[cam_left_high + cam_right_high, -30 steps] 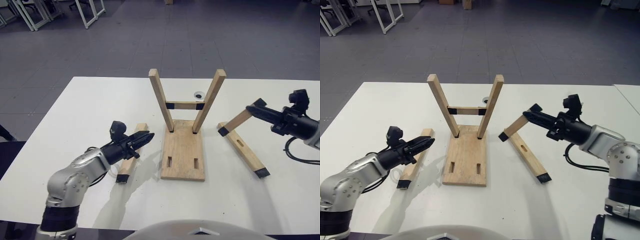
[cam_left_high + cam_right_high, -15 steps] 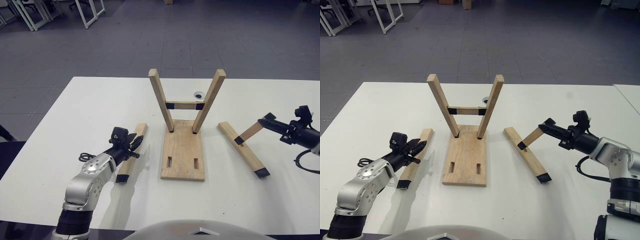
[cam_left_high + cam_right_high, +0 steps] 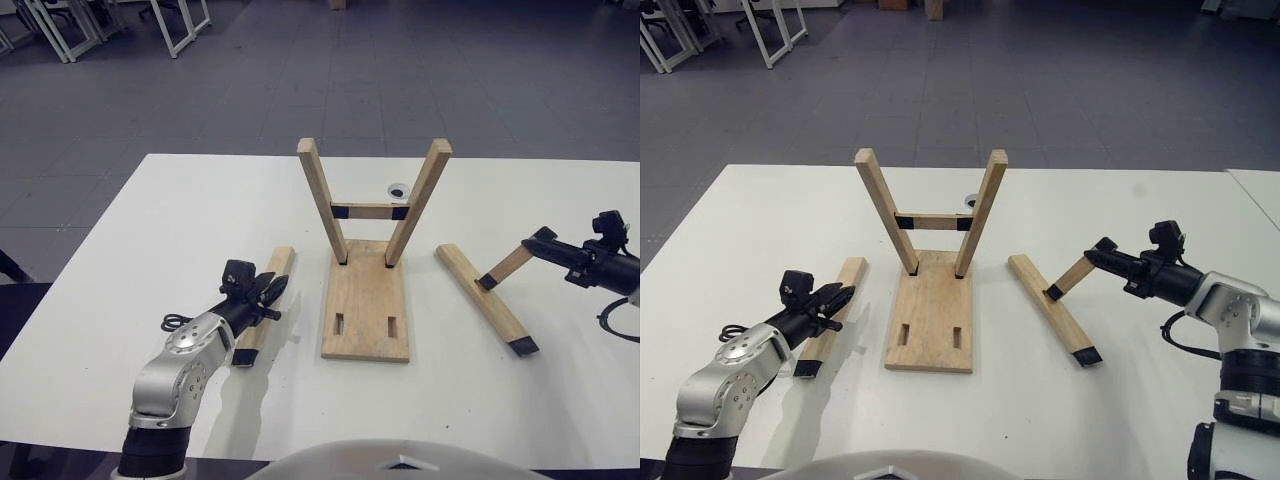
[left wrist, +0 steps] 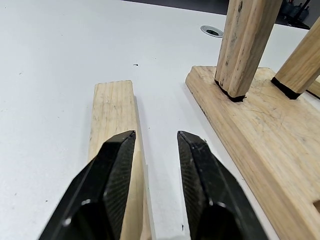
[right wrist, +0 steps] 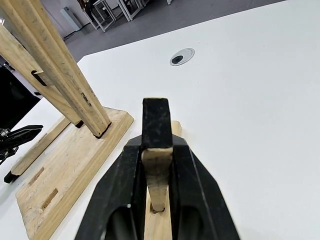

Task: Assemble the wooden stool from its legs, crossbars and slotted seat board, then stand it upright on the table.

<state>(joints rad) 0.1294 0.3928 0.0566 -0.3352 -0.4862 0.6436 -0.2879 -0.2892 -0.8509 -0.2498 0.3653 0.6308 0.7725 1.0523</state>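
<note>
The slotted seat board (image 3: 365, 300) lies flat mid-table. Two legs (image 3: 322, 198) joined by a crossbar (image 3: 370, 211) stand in its far slots. A loose leg (image 3: 260, 312) lies left of the board, and my left gripper (image 3: 270, 291) hovers open just over it, with one finger (image 4: 115, 175) above the wood and the other finger (image 4: 200, 175) beside it. Right of the board lies another leg (image 3: 470, 285). A second crossbar (image 3: 505, 267) slants up from its middle slot, and my right gripper (image 5: 156, 145) is shut on that crossbar's upper end.
The board's two near slots (image 3: 340, 323) are bare. A round cable hole (image 3: 399, 188) sits in the white table (image 3: 150, 230) behind the standing legs. The table's right edge runs close to my right arm. Desk frames stand far off on the floor.
My right gripper has carried its crossbar from the far end of the lying leg to its middle. My left arm has come down, and its gripper now sits over the loose leg.
</note>
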